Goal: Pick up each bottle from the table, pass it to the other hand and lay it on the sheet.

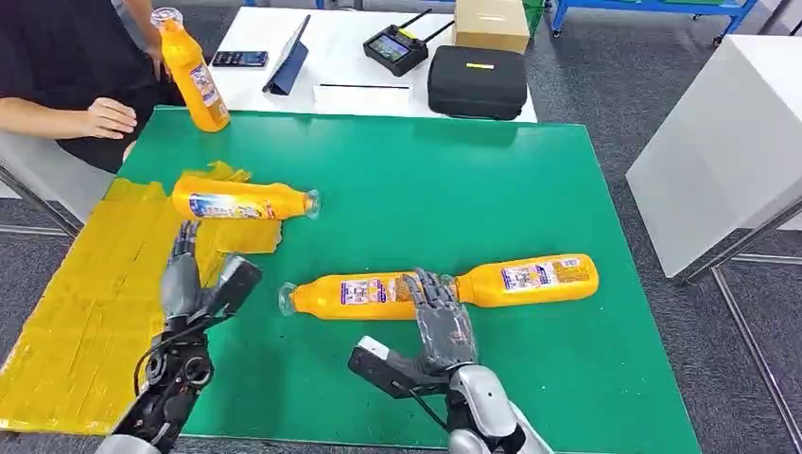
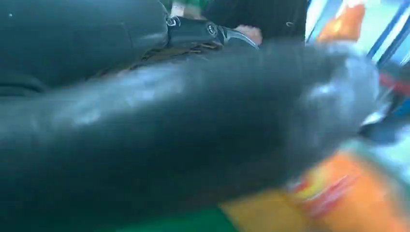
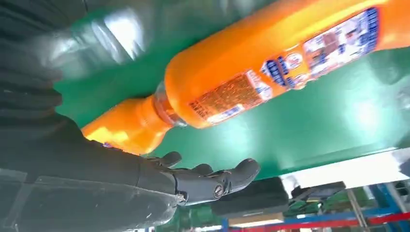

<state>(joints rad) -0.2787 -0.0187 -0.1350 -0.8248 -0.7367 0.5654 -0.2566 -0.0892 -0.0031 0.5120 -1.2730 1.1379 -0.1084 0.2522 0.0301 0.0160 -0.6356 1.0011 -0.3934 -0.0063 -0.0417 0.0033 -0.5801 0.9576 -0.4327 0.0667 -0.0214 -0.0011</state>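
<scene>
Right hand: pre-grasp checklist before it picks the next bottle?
1. Right hand empty, fingers apart: ok.
2. Over a target: ok, it sits above the junction of the middle bottle and right bottle.
3. Single target isolated: not ok, the two lie end to end, close together.
4. Contact with a bottle: cannot tell.
5. Left hand free to receive: ok, open beside the yellow sheet.
6. Sheet has room: ok, one bottle lies at its far edge.

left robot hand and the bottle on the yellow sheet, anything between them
Nothing: head view shows only bare yellow sheet between the left robot hand and the bottle.
</scene>
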